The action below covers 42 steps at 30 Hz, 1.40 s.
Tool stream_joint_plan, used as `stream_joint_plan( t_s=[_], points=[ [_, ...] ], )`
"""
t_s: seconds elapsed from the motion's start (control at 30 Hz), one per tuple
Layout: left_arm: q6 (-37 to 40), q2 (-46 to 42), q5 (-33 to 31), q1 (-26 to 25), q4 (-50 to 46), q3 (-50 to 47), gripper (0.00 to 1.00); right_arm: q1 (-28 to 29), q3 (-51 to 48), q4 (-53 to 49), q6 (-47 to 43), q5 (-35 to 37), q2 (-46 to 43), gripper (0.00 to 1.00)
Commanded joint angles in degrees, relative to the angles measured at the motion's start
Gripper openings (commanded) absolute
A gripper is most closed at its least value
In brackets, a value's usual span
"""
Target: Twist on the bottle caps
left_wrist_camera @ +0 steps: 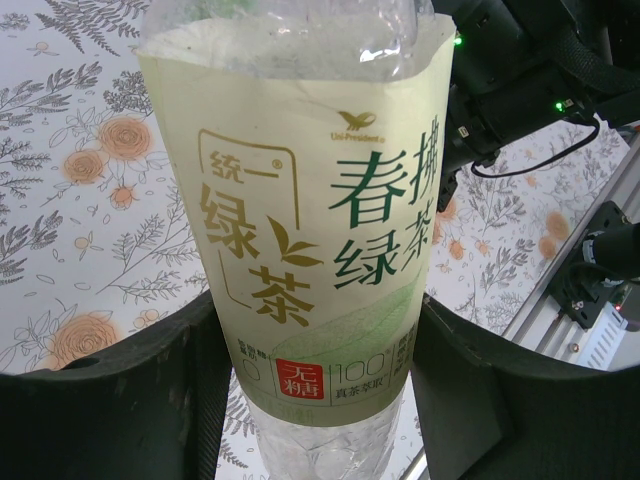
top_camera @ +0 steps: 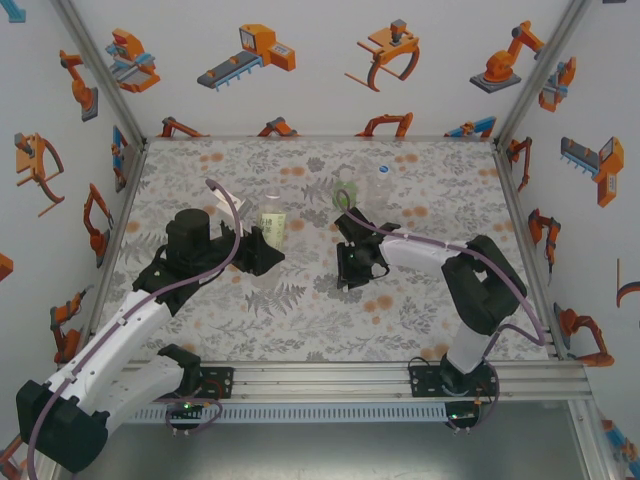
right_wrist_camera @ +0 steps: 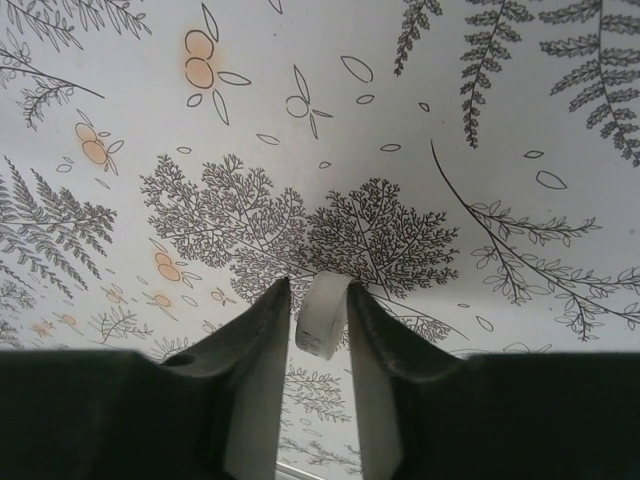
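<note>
The right claw (right_wrist_camera: 320, 300) pinches a tiny white cap (right_wrist_camera: 322, 318) edge-on over the floral tabletop (right_wrist_camera: 300, 120). The left claw (left_wrist_camera: 312, 390) clamps an upright clear bottle (left_wrist_camera: 310, 220), pale yellow label, left of centre. Two other bottles (top_camera: 346, 190) stand farther back, close together.
</note>
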Motion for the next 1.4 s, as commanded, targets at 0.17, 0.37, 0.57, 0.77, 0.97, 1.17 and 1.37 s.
stream_joint_plan(
  t_s=[0.17, 0.37, 0.57, 0.77, 0.97, 1.17, 1.37],
  points=[
    [-0.05, -1.26, 0.16, 0.2, 0.34, 1.59, 0.0, -0.36, -1.34, 4.7, 2.9, -4.99, -0.22, 0.19],
    [-0.11, -1.56, 0.02, 0.19, 0.19, 1.73, 0.0, -4.23, -8.43, 19.62, 10.18, -14.71, -1.56, 0.2],
    [-0.11, -1.57, 0.04, 0.22, 0.04, 1.73, 0.0, -8.5, -19.04, 30.87, 16.33, -18.64, -3.44, 0.3],
    [-0.38, -1.26, 0.24, 0.25, 0.32, 1.59, 0.0, -10.08, -20.82, 22.04, 13.48, -13.43, -7.64, 0.37],
    [-0.55, -0.98, 0.35, 0.24, 0.52, 1.59, 0.0, -8.9, -14.86, 13.47, 9.95, -8.83, -9.12, 0.36],
    [0.06, -1.58, -0.57, 0.21, -0.14, 1.49, 0.0, -2.11, -4.11, 1.87, 5.32, 3.1, -9.03, 0.42],
    [0.33, -2.04, -1.13, 0.26, -0.91, 1.5, 0.0, 4.75, 1.98, -4.82, 1.89, 13.8, -5.89, 0.49]
  ],
)
